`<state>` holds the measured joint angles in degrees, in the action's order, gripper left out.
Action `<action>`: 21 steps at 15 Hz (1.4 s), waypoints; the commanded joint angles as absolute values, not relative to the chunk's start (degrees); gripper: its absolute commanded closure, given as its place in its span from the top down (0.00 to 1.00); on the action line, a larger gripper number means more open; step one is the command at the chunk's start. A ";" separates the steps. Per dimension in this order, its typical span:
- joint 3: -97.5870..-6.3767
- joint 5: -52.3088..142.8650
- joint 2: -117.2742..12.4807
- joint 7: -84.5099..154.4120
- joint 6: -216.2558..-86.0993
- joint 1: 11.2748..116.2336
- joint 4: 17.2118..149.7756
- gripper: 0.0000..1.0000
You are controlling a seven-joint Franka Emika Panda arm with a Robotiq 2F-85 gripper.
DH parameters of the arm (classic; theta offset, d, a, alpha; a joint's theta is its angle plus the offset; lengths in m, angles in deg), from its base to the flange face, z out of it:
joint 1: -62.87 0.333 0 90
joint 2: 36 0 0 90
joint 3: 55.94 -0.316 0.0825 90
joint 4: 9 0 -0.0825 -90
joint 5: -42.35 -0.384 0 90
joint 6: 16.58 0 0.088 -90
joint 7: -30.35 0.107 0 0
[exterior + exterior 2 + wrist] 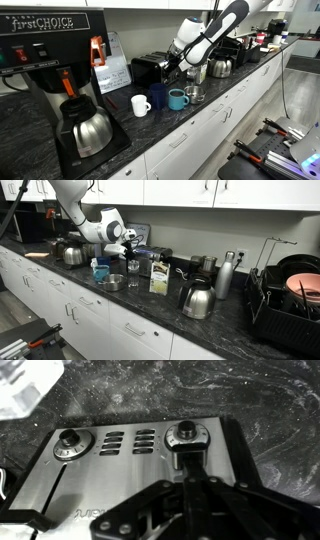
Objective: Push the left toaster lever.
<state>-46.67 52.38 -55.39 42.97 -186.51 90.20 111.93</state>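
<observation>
In an exterior view, the white arm angled down from the upper right to the black-and-chrome toaster, which stood at the back of the dark stone worktop between a printed card and a steel kettle. The tool sat at the toaster's end, too small there to tell its state. A white mug and a blue mug stood in front of the toaster, and a "first CHOICE" coffee brewer with a steel carafe filled the foreground. In an exterior view from the opposite end, the arm bent in from the upper left, with the tool low over the worktop beside the toaster. The blue mug, a drinking glass and a carton were nearby, and a dish rack stood well apart at the far right. The wrist view looked onto the toaster's chrome panel, which carried two round controls with rows of slots between them. The tool entered from the bottom edge, its dark fingers drawn together into a narrow stem. Its tips were touching or just short of the control on the right of the frame. The control on the left of the frame stood apart from the tool.
</observation>
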 commanded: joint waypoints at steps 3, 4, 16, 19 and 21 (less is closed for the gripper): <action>-44.56 53.14 -59.78 46.34 -185.46 92.73 110.69 0.00; -44.06 53.31 -59.88 46.75 -185.49 93.16 110.75 0.00; -39.69 52.93 -57.99 48.62 -186.41 96.91 112.72 0.00; -39.13 53.54 -56.49 48.41 -187.93 97.09 113.28 0.00; -38.58 54.17 -55.90 48.24 -188.95 97.32 113.76 0.00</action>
<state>-40.06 52.80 -55.99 47.77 -187.39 96.75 112.37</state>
